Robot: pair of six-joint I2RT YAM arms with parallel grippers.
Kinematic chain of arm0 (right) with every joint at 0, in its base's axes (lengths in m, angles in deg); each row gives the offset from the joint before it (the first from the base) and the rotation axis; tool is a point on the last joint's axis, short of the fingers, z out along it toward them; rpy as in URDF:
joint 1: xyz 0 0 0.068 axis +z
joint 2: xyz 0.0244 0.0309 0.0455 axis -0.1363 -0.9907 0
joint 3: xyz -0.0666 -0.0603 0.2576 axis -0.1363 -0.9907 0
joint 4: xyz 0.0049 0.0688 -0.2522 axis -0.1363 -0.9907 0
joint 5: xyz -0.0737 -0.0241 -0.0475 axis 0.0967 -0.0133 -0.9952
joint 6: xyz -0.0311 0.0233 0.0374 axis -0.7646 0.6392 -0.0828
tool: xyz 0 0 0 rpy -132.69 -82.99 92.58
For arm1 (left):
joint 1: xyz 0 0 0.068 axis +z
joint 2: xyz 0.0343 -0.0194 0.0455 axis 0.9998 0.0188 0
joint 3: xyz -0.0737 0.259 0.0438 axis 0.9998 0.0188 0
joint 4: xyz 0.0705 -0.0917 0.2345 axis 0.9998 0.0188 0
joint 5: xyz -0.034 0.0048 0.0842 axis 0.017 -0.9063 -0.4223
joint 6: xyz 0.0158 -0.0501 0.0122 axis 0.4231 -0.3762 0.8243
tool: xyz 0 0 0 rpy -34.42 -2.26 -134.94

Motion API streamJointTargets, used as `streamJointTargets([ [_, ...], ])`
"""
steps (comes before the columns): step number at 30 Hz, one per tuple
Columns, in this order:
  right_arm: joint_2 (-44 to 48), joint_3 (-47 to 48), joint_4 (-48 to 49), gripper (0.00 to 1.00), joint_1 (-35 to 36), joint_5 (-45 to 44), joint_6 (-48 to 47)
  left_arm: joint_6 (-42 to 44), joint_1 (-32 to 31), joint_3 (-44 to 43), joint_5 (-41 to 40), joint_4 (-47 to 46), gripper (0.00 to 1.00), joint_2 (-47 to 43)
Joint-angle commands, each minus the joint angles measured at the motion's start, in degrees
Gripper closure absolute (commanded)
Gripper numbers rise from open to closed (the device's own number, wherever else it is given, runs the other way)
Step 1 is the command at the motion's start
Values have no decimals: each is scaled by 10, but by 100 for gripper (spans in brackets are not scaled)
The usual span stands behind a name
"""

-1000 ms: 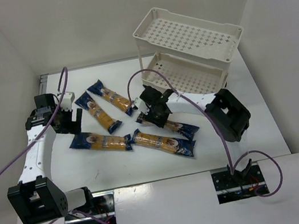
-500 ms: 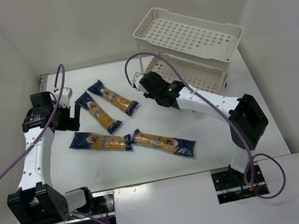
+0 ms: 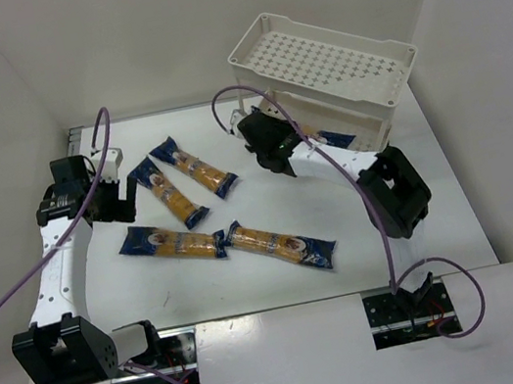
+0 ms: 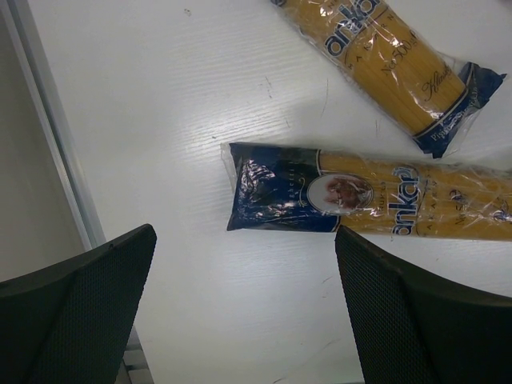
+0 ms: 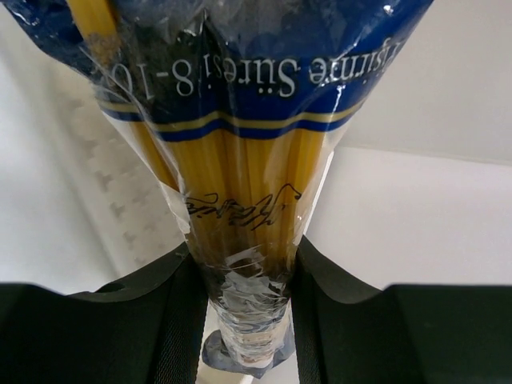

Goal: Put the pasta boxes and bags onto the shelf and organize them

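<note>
My right gripper (image 3: 277,149) is shut on a pasta packet (image 3: 331,139) and holds it at the left end of the cream shelf (image 3: 322,53), its far blue end reaching into the lower tier. In the right wrist view the packet (image 5: 240,184) is pinched between the pads of the gripper (image 5: 244,320), with the perforated tray (image 5: 72,168) on the left. Several more packets lie on the table: two slanted (image 3: 165,192) (image 3: 194,166) and two end to end (image 3: 171,242) (image 3: 281,245). My left gripper (image 3: 111,202) (image 4: 244,312) is open and empty above the table, just short of a packet's blue end (image 4: 276,200).
White walls close in the table at the back and both sides. A metal rail (image 4: 48,136) runs along the table's left edge next to my left gripper. Purple cables (image 3: 16,294) loop off both arms. Another packet (image 4: 384,64) lies beyond the nearest one.
My right gripper has lifted a packet off the table's middle and carried it back and right to the shelf's lower tier. My left gripper has risen slightly.
</note>
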Motion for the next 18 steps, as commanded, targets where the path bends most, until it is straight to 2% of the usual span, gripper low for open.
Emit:
streamJointTargets([
  [1,-17,47,85,100,-29,-56,-32,4,3,-28,5,-12,0,-6],
  [6,-38,61,90,98,-45,-56,-10,4,3,-28,5,-12,0,5],
  [7,-47,66,84,88,-45,-56,-4,4,3,-28,5,-12,0,5],
  [9,-54,66,78,52,-45,-56,-4,4,3,-28,5,-12,0,5],
  [10,-61,66,78,40,-45,-62,-4,4,3,-33,5,-12,0,5],
  [13,-61,71,51,24,-45,-62,11,10,3,-28,10,-7,0,5],
  [15,-56,71,46,20,-45,-51,26,16,3,-23,10,-7,0,10],
  [16,-48,71,39,16,-45,-51,27,24,3,-22,-15,-7,0,10],
  [18,-34,71,31,15,-45,-45,27,41,-11,-6,-37,-7,0,10],
])
